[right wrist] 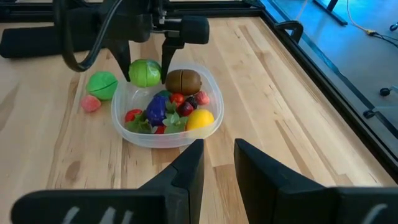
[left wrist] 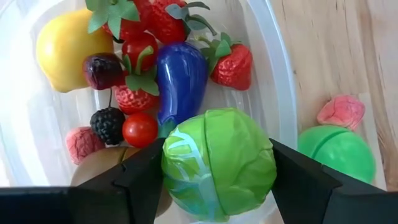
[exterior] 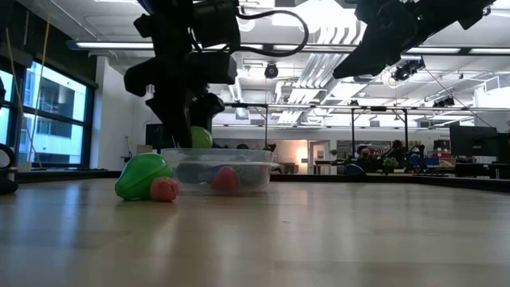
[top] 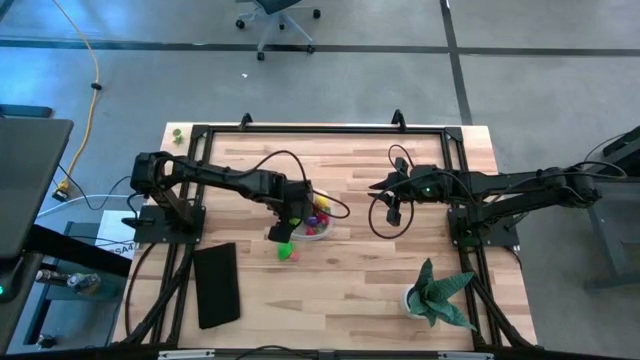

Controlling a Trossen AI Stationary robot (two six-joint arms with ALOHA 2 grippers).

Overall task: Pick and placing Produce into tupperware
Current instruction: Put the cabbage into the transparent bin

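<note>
Cabbage [left wrist: 219, 163] in left fingers [left wrist: 134, 186] over tub [right wrist: 166, 138] rim.

- We see the left gripper [top: 285, 226] over the small clear plastic tub [top: 322, 231].
- A bright green toy piece [top: 289, 252], perhaps produce, lies just beside it.

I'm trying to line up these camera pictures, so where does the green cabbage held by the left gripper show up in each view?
High view: green cabbage left of centre, at the clear tub's left edge.
Low view: upper left, above the tub's rim.
Left wrist view: bottom centre, between the left gripper's fingers.
Right wrist view: upper left.
Shared landmark: the clear tub.
</note>
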